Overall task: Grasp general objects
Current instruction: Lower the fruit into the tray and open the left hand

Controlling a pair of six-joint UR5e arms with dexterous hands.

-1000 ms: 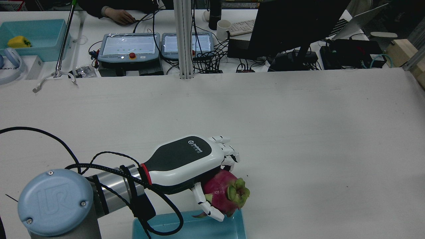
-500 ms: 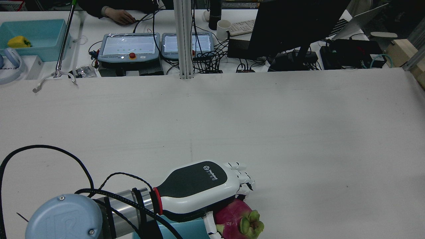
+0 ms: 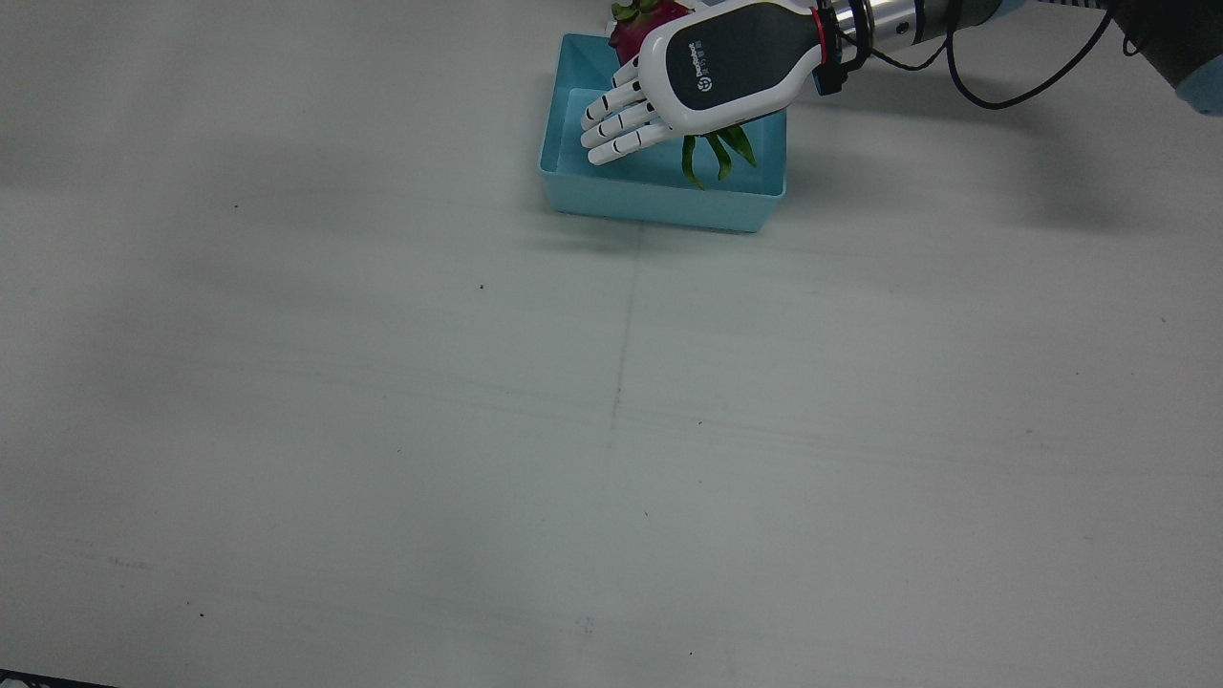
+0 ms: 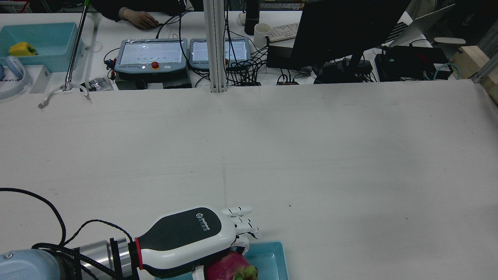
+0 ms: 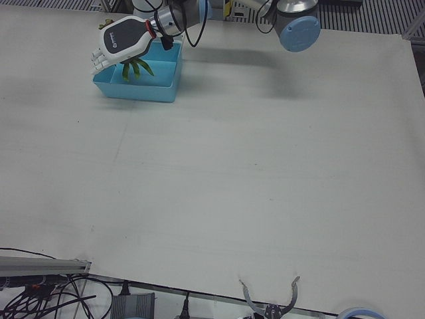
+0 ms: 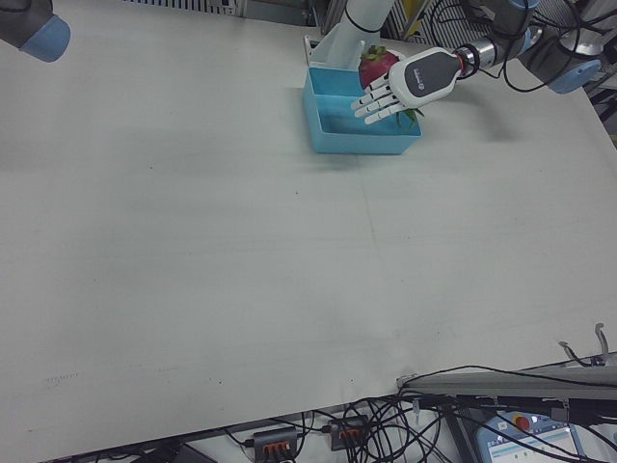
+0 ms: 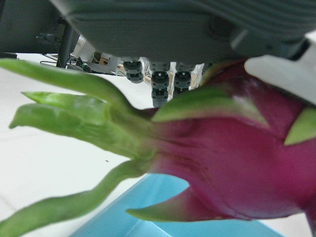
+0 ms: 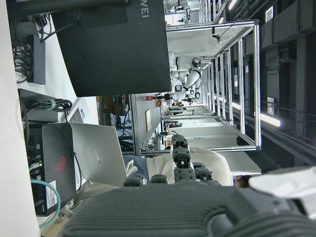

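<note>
Your left hand point(image 3: 712, 67) hangs over the blue tray point(image 3: 659, 196), fingers nearly straight yet the dragon fruit point(image 4: 227, 268) sits under the palm — whether gripped, I can't tell. Lower it inside the walls — then let go.
</note>
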